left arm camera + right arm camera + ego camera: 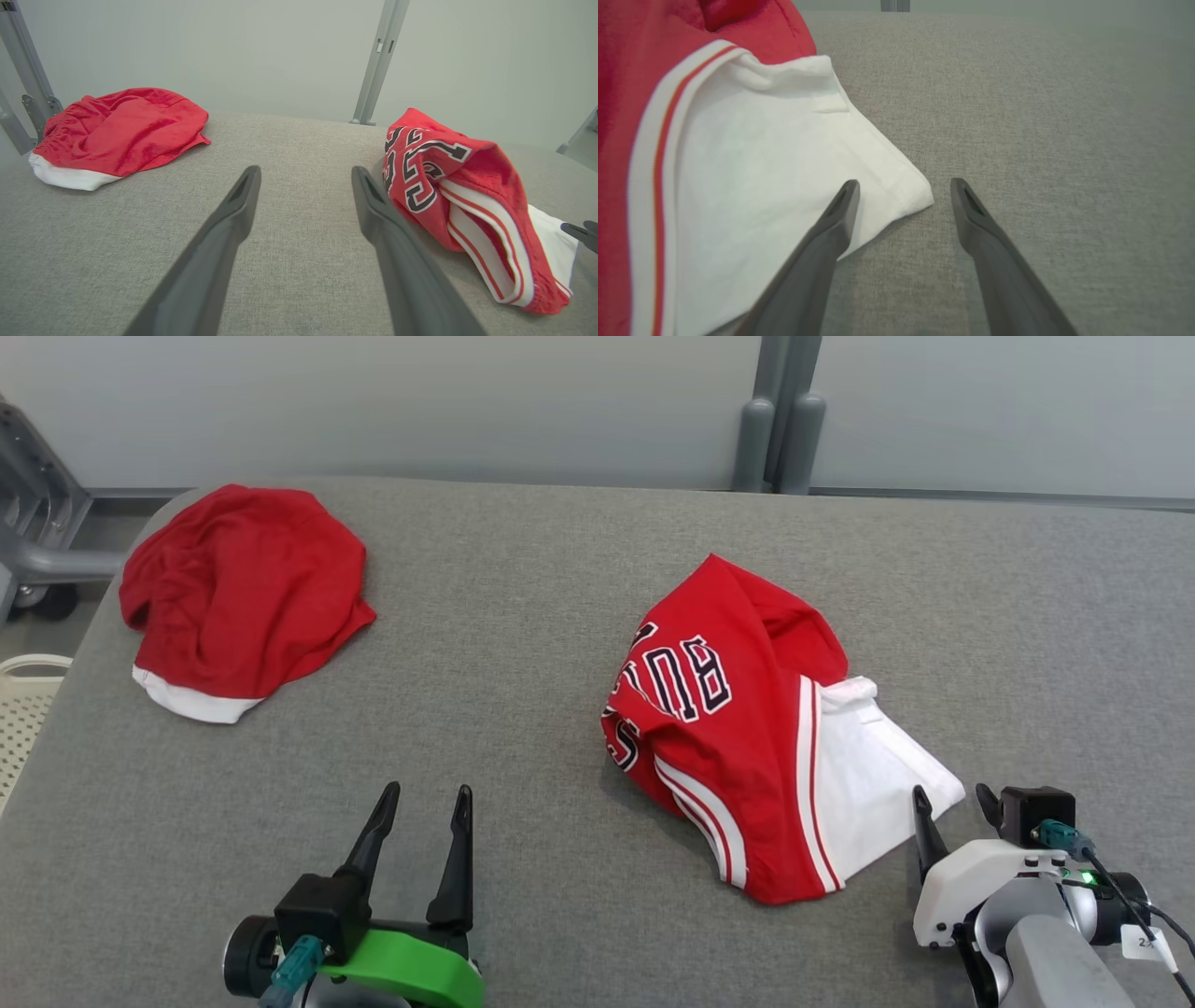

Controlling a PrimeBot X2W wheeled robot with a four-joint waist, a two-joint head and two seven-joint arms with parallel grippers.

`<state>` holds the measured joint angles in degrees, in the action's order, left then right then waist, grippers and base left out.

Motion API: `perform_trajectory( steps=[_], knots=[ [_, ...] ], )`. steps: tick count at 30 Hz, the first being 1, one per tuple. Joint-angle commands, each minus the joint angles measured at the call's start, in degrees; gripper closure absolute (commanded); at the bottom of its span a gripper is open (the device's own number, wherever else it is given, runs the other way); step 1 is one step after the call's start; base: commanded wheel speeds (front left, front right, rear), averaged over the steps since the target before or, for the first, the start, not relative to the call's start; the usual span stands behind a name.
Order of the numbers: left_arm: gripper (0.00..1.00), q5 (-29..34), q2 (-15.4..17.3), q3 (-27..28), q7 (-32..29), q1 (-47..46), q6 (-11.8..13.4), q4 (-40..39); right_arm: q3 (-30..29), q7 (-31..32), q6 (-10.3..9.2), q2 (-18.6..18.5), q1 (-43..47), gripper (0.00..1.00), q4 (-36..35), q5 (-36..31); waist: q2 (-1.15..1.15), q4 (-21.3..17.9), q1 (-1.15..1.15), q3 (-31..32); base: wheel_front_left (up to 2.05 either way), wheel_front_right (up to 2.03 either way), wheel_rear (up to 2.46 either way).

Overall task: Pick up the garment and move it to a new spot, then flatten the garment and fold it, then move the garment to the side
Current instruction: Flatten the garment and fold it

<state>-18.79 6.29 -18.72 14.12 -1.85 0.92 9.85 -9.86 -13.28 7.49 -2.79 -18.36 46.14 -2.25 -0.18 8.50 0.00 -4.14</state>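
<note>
On the table (523, 663), jersey (728, 728) lengthwise far-to-near, white corner (882, 775) toward right tool (950, 791)

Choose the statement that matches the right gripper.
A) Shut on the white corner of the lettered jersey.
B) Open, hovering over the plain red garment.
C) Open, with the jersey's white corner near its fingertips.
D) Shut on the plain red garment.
C: the right gripper has its fingers apart, and the white corner of the lettered jersey shows between them, unpinched.
</note>
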Motion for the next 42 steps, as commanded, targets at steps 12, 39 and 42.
perform_trajectory(
  steps=[12,39,42],
  knots=[
    [0.00,-0.9,0.6,0.7,0.4,-0.5,0.9,0.1,0.2,-1.8,0.00,-0.3,-5.5,1.00,7.6,2.1,0.18,1.4,0.00,-0.7,0.00,0.00,0.00],
    [0.00,-1.9,-0.1,1.1,1.1,-1.1,0.8,1.8,47.3,-0.1,0.00,-0.2,-20.5,1.00,-20.3,30.5,0.18,5.4,0.00,0.6,0.00,0.00,0.00],
    [0.00,-2.1,-0.3,1.2,1.0,-1.3,0.9,2.0,49.7,1.1,0.00,-0.2,-22.3,0.00,-17.9,31.7,0.18,5.9,0.00,0.5,0.00,0.00,0.00]
  ],
)
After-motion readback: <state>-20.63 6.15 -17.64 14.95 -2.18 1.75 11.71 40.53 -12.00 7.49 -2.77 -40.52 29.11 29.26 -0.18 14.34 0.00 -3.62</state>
